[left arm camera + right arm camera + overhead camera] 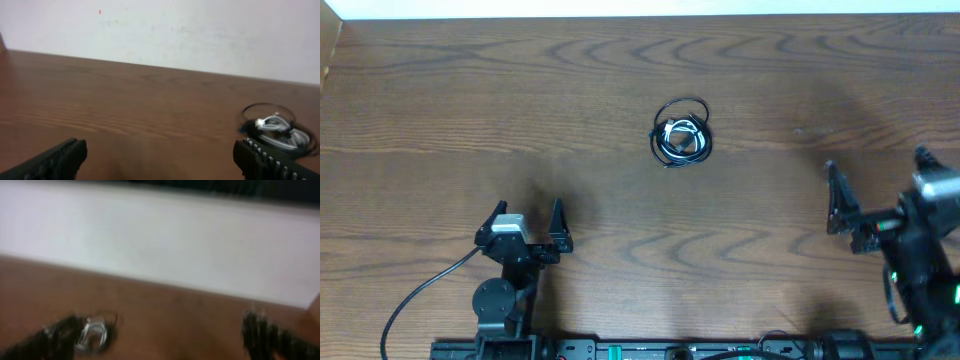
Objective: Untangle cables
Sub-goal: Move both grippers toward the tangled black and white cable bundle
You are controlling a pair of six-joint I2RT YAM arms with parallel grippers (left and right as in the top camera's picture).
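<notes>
From overhead, the cables (682, 140) are seen coiled in one small knot at the middle of the table (440, 100), well apart from the left gripper (529, 206) and right gripper (876, 162), both spread wide and empty. In the left wrist view they are seen ahead to the right. In the blurred right wrist view they are seen ahead to the left, so opposite outer loops are best pinched and drawn gently apart.
</notes>
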